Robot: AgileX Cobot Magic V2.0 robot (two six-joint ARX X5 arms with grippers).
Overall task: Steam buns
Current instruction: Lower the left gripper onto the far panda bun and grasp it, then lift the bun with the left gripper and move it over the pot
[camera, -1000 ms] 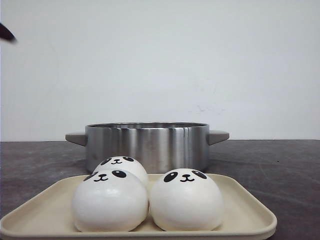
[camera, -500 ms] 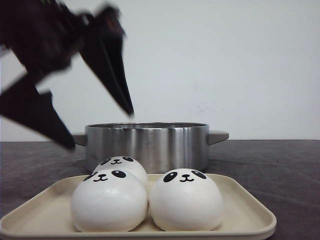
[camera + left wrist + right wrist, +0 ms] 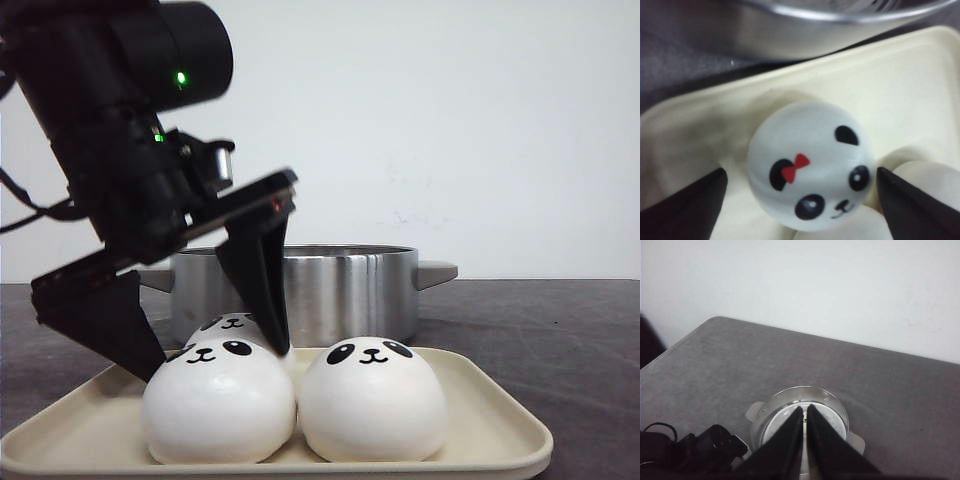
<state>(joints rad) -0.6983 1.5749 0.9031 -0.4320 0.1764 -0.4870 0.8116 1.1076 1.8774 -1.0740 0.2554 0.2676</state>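
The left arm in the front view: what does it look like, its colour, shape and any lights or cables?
The left arm is matt black and bulky, with a round housing at the top bearing a small green light. Thin black cables loop out beside it. Its pincer has two flat, wedge-shaped black fingers tapering to points, and a small red glint near the mount.

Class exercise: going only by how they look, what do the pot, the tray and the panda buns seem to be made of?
Pot: brushed stainless steel, judging by its streaky grey reflections; handles matte grey, possibly plastic.
Tray: cream, matte, with rounded moulded edges; likely plastic or melamine, though ceramic cannot be excluded.
Buns: smooth, uniformly white domes with crisp printed faces; these look like foam or rubber replicas rather than dough, but that is uncertain.
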